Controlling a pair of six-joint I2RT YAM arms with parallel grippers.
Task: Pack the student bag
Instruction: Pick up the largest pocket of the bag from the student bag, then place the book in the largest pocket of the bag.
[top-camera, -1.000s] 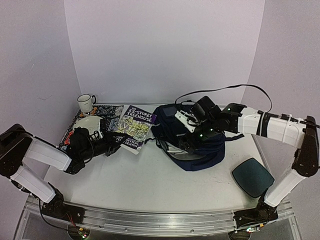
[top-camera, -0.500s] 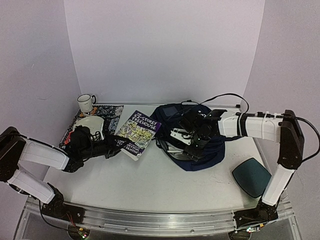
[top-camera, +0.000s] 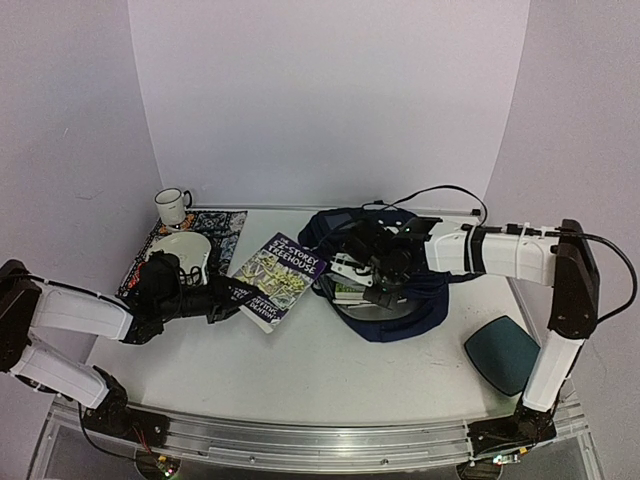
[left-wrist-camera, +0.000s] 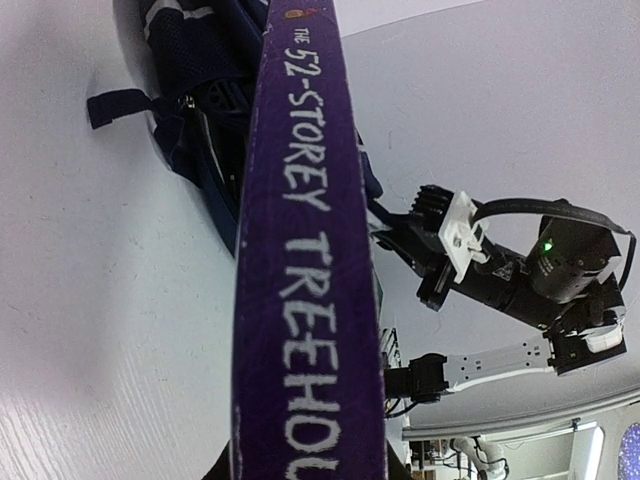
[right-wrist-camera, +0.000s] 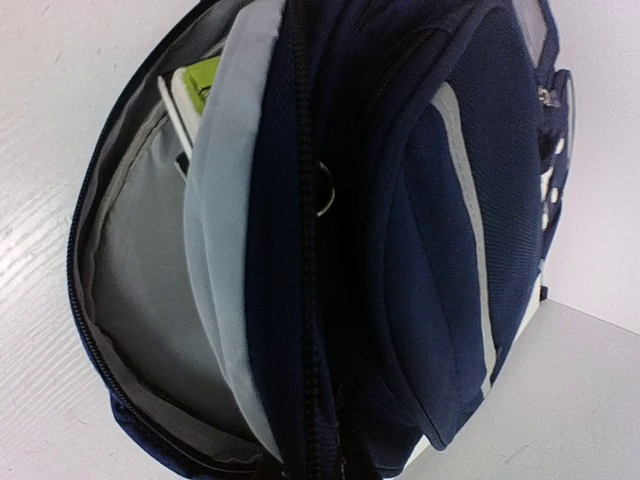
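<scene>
The student bag (top-camera: 415, 310) lies right of centre on the surface (top-camera: 300, 370), its mouth facing left. The right tool (top-camera: 372, 287) is closed, seemingly pinching the mouth's rim. The left tool (top-camera: 228, 298), left of centre, clamps a purple book (top-camera: 280, 272) whose long axis slants up-right toward that mouth.

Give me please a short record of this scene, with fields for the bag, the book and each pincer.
student bag: lies on the table, main zip open, grey lining shows
inside bag: a green and white thing, partly hidden
book: purple, held tilted, left of the bag, outside it
left pincer: shut on the book
right pincer: shut, at the bag's opening; grip on fabric unclear
elsewhere: mug, white plate, teal pad
</scene>
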